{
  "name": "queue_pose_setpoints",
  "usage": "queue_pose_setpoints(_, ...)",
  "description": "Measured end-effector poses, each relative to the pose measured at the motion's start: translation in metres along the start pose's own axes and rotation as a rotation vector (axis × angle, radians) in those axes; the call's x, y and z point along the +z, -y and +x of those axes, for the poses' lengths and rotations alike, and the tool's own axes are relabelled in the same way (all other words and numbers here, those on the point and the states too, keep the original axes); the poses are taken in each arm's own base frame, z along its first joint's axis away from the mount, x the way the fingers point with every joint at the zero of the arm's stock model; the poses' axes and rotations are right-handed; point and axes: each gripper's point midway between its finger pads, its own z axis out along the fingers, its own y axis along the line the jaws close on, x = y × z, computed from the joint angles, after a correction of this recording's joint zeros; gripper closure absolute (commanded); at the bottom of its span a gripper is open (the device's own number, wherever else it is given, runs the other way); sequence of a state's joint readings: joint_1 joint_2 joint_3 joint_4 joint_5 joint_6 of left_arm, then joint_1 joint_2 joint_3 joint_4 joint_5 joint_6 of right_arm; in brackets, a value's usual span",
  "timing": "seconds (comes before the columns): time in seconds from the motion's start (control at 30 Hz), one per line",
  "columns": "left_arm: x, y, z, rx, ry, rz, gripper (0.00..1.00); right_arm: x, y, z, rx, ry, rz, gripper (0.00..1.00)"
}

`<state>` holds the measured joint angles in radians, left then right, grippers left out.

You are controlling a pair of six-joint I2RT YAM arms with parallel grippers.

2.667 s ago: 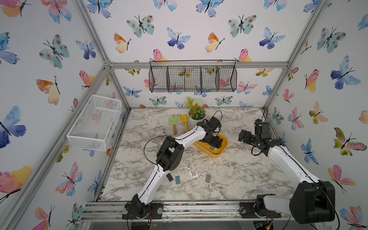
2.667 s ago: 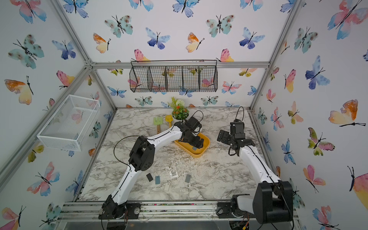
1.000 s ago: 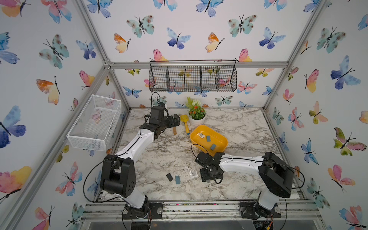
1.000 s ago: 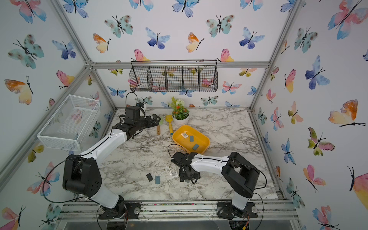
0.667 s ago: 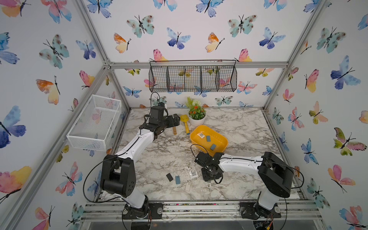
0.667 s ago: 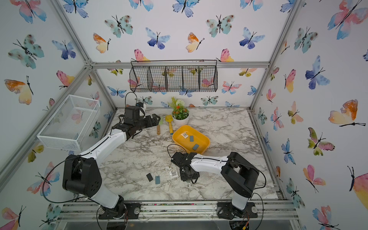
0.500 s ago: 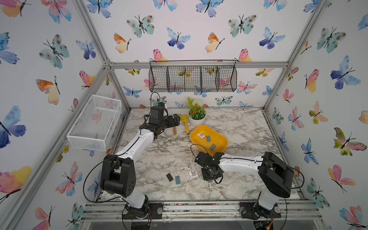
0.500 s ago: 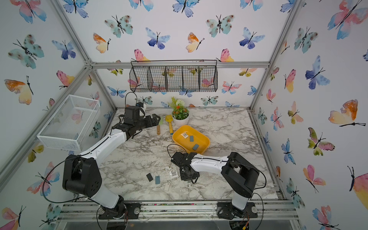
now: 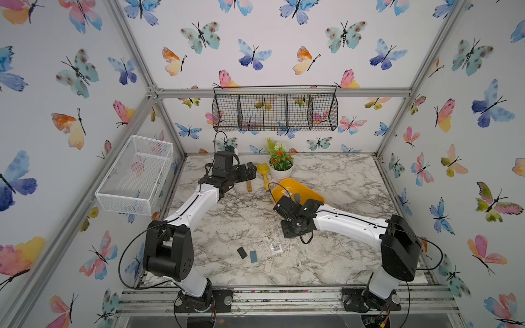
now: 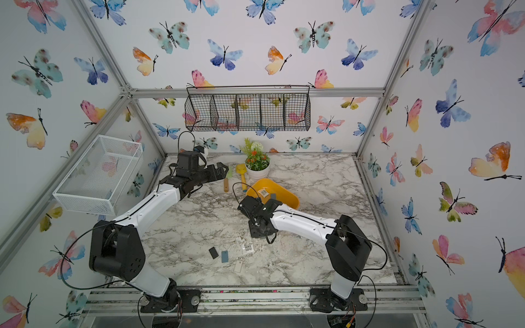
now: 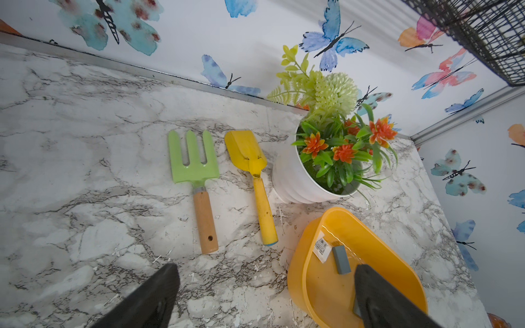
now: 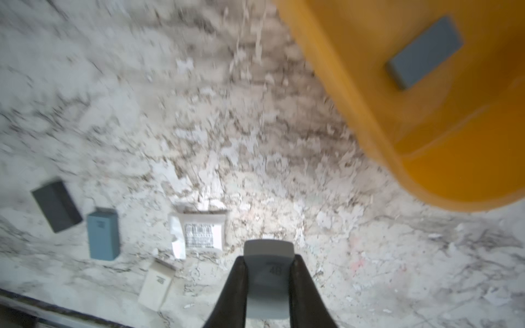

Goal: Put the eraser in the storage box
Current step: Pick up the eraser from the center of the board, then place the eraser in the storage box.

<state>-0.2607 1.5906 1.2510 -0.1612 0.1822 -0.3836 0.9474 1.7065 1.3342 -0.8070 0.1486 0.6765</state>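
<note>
A grey eraser [image 12: 268, 281] is pinched between my right gripper's [image 12: 268, 272] black fingers, so that gripper is shut on it, above the marble just in front of the storage box. The storage box [image 12: 426, 142] is a yellow tub, seen in both top views [image 9: 309, 193] [image 10: 287, 197], and a grey-blue eraser [image 12: 424, 52] lies inside it. My left gripper [image 11: 264, 298] hovers open and holds nothing at the back left [image 9: 250, 173]. One of its fingers [image 11: 380, 301] hides part of the box's inside.
On the front marble lie a dark eraser [image 9: 242, 252], a blue one [image 9: 253, 256], a white one [image 9: 267, 266] and a torn wrapper [image 9: 276, 248]. A green fork [image 11: 196, 170], yellow shovel [image 11: 252, 170] and flower pot [image 11: 298, 181] stand at the back. A white mesh basket [image 9: 136, 176] and a black wire basket [image 9: 275, 110] hang on the walls.
My right gripper has shut on the grey eraser and risen from the front marble toward the yellow box. The left arm has risen and moved away from the box.
</note>
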Motion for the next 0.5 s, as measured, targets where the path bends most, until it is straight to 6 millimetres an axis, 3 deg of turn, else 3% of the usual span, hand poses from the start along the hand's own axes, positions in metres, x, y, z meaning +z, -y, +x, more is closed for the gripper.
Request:
queue_pose_setpoints(0.13,0.003,-0.003,0.001,-0.001,-0.005,-0.006,0.02,-0.016,0.048,-0.051,0.077,0.082,0.021,0.81)
queue_pose_setpoints(0.23,0.005,-0.003,-0.002,0.002,-0.004,-0.005,0.02,-0.018,0.079,-0.077,0.107,0.112,0.05,0.81)
queue_pose_setpoints(0.37,0.005,-0.001,-0.009,0.009,0.009,0.002,0.02,-0.009,0.09,-0.098,0.086,0.115,0.059,0.8)
queue_pose_setpoints(0.5,0.006,-0.001,-0.013,0.014,0.016,0.003,0.02,0.016,0.094,-0.103,0.06,0.075,0.051,0.81)
